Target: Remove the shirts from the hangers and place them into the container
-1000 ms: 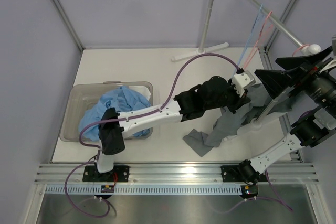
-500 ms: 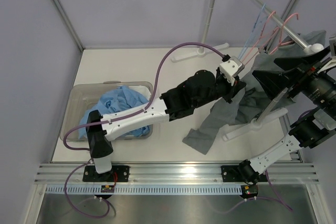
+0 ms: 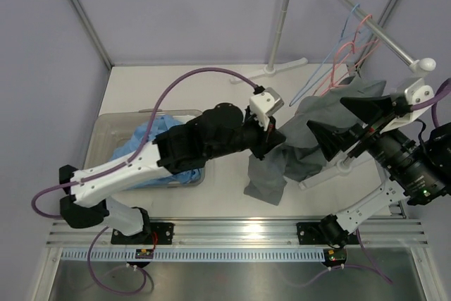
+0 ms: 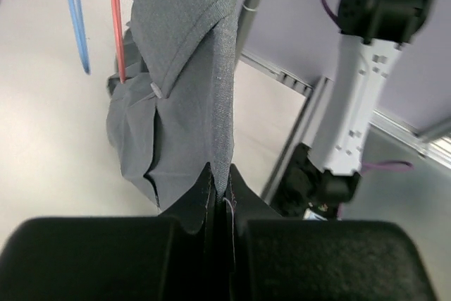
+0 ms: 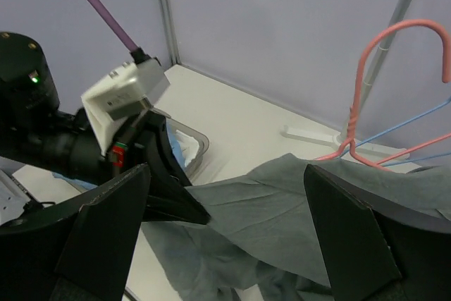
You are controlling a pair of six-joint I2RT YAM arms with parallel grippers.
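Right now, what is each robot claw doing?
Left gripper: closed, pinching the grey shirt.
Right gripper: wide open, gripping nothing.

Grey shirt (image 3: 310, 139); light blue shirt (image 3: 144, 139); pink hanger (image 5: 405, 25)

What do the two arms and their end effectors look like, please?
The left arm and right arm have white links and black joint housings. A purple cable loops along the left arm to a white camera block at its wrist. The left end effector and right end effector have black, wedge-shaped fingers.
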